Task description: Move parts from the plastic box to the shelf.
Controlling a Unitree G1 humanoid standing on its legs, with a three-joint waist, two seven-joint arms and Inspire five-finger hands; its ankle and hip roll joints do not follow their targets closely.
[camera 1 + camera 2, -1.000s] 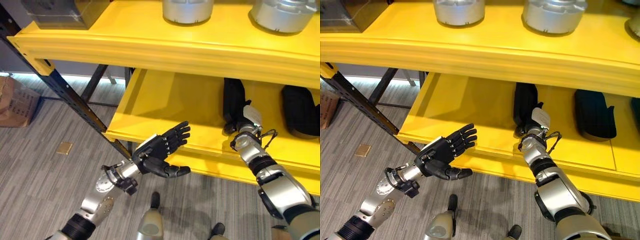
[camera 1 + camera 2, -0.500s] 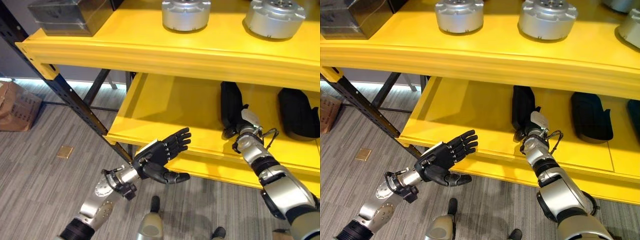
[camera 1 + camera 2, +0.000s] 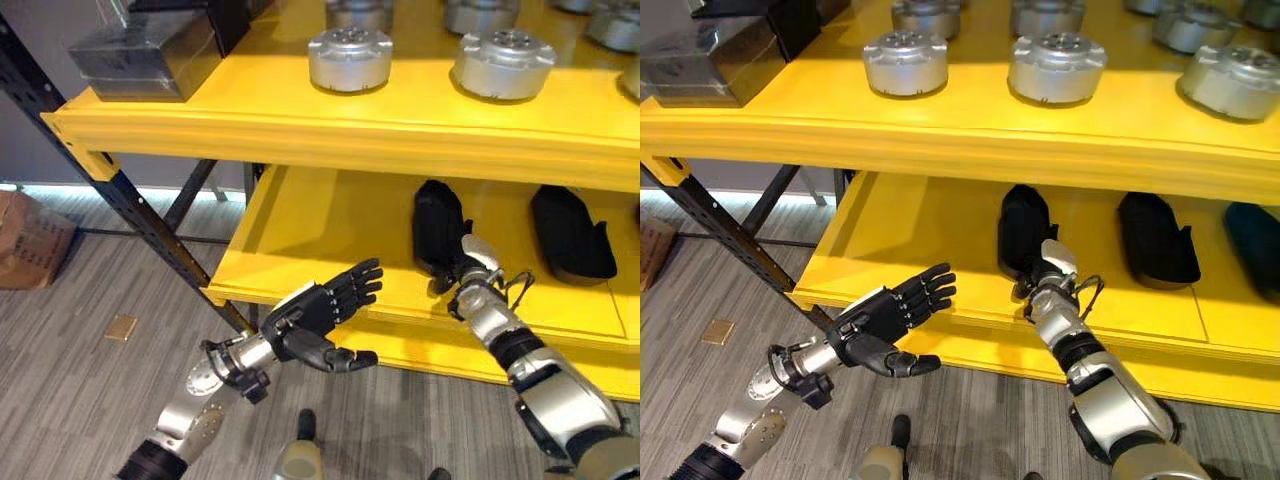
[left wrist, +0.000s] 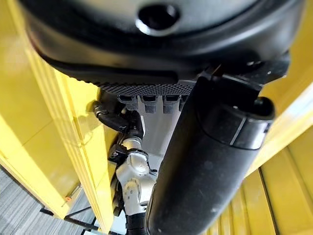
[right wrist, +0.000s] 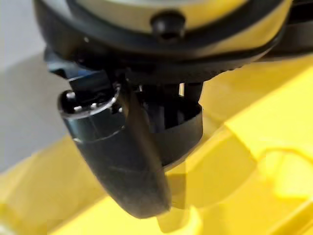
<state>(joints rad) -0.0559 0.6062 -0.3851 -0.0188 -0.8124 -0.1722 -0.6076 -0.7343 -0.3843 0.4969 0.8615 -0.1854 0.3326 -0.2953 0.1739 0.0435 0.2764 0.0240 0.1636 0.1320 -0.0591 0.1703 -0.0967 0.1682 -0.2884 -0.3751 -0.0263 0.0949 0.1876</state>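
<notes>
Grey wood-patterned flooring (image 3: 80, 390) runs under a yellow shelf (image 3: 330, 120) with two levels, held up on the left by a dark perforated steel post (image 3: 150, 215). On the upper level stand several round silver metal parts, among them one at the left (image 3: 349, 58) and another just to its right (image 3: 503, 63), well apart from a dark grey block (image 3: 150, 55) near the left end of the shelf. The lower level (image 3: 330, 230) carries flat black parts lying side by side: one (image 3: 436, 225) towards the middle and a second (image 3: 570, 233) to its right, the two apart with bare yellow between them. The right robot hand (image 3: 466, 262) reaches onto the lower level at the near end of the middle black part, touching or almost touching it; its fingers lie against that dark part and I cannot tell whether they are curled round it or loose, and its own wrist view shows a dark thumb (image 5: 122, 161) against the yellow shelf without settling the matter. The left robot hand (image 3: 318, 312) hovers in front of the lower level's front lip, palm turned up and inward, fingers straight and spread with the thumb held out, and it has hold of nothing. A brown cardboard box (image 3: 30, 245) sits on the floor at the far left, and a small tan square (image 3: 122, 327) lies on the floor near the post.
</notes>
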